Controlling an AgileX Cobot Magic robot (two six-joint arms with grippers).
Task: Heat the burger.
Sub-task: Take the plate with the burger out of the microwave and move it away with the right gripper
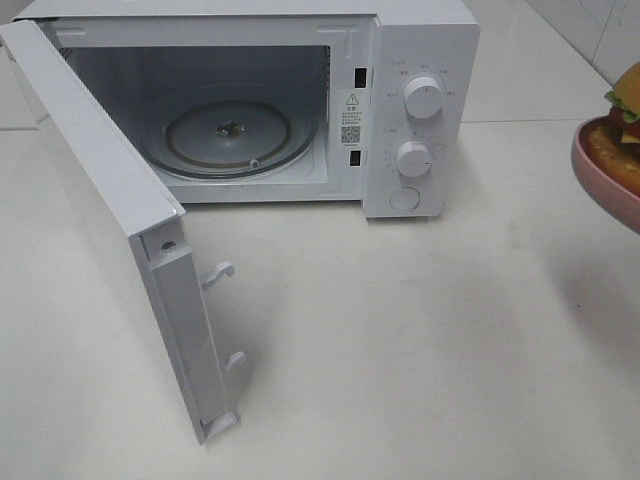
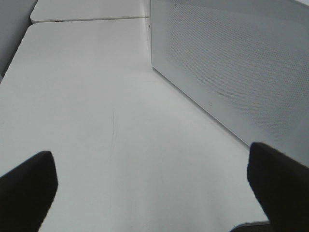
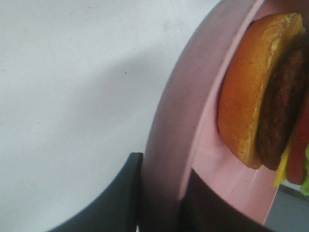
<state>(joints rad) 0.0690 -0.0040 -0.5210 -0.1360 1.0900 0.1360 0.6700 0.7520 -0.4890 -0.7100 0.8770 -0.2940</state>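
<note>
Two hands at work, only one loaded. Right hand (image 3: 161, 198) clamped on the rim of the pink plate (image 3: 178, 111), one finger under it and one above; burger (image 3: 263, 89) resting on that plate just beside the grip, bun and patty plain in the right wrist view. Seen from the high camera, plate (image 1: 590, 165) and burger (image 1: 625, 100) raised off the white surface (image 1: 420, 330) at the right edge of the frame, well apart from the microwave (image 1: 400, 120) in the upper middle. Door (image 1: 110, 210) swung wide, glass turntable (image 1: 235, 135) bare. Carrying step in hand, by the look of it. Next, probably: travel left, level, then in through the opening and down onto the turntable without tipping. Left hand (image 2: 149, 188) spread apart and holding nothing, low over the surface beside the door's perforated panel (image 2: 231, 63).
</note>
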